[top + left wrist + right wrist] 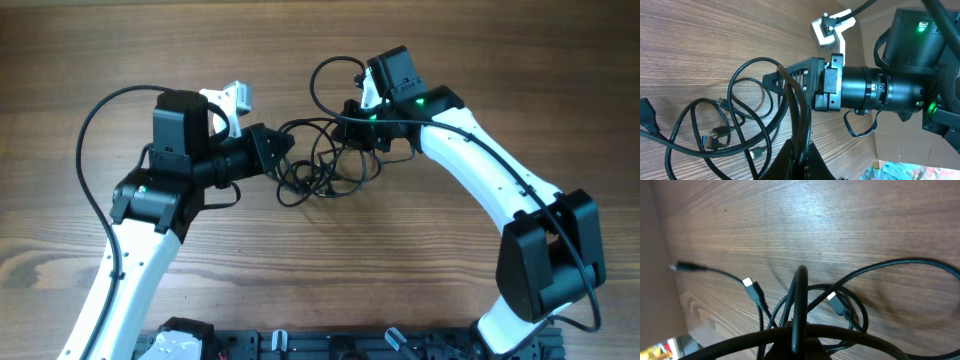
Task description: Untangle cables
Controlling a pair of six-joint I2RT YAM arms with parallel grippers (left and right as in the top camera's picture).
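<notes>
A tangle of thin black cables (322, 172) lies in loose loops on the wooden table between my two arms. My left gripper (282, 150) is at the tangle's left edge. In the left wrist view its jaws (801, 157) are shut on cable strands that rise between them. My right gripper (347, 126) is at the tangle's upper right, also seen in the left wrist view (790, 82) with a strand running through its fingers. In the right wrist view its jaws (800, 349) are mostly hidden under crossing cables (875, 272), and one loop stands upright from them. A blue USB plug (710, 140) and silver plugs (836, 302) lie loose.
The wooden table (420, 270) runs all round the tangle. A loop of cable (330, 75) sticks out behind the right gripper. A white camera mount (236, 100) sits on the left wrist. A black rack (330, 345) lines the front edge.
</notes>
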